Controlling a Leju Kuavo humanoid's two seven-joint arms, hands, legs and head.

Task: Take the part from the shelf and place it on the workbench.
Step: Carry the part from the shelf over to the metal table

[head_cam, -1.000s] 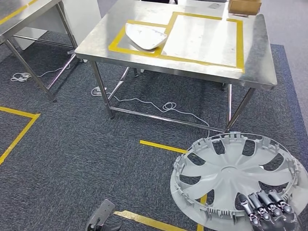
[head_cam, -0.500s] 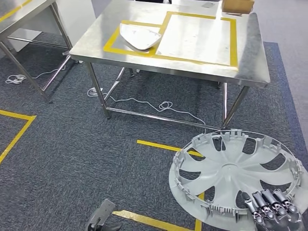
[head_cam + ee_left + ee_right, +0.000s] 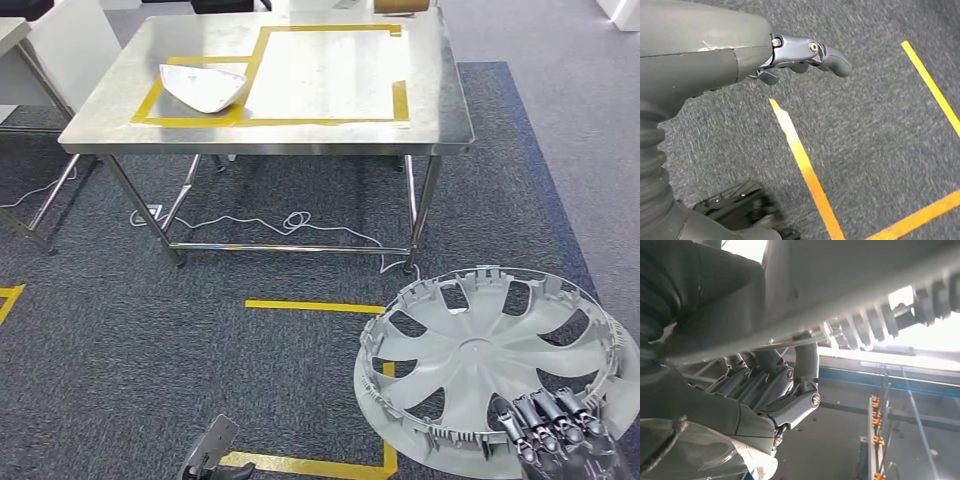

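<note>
while right robot hand [image 3: 557,432] grips hubcap [image 3: 483,360] rim — left robot hand [image 3: 806,52] loosely spread, empty.

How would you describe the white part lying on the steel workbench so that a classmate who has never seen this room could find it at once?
Start at the steel workbench across the grey carpet. Yellow tape marks two joined frames on its top, a large one and a smaller one at its left end. The white curved panel lies in the smaller frame. It is solid and shell-like, unlike the round spoked wheel cover that the right hand holds.

No legible text, no labels, no brand marks, no numbers or signs were readable in any view
</note>
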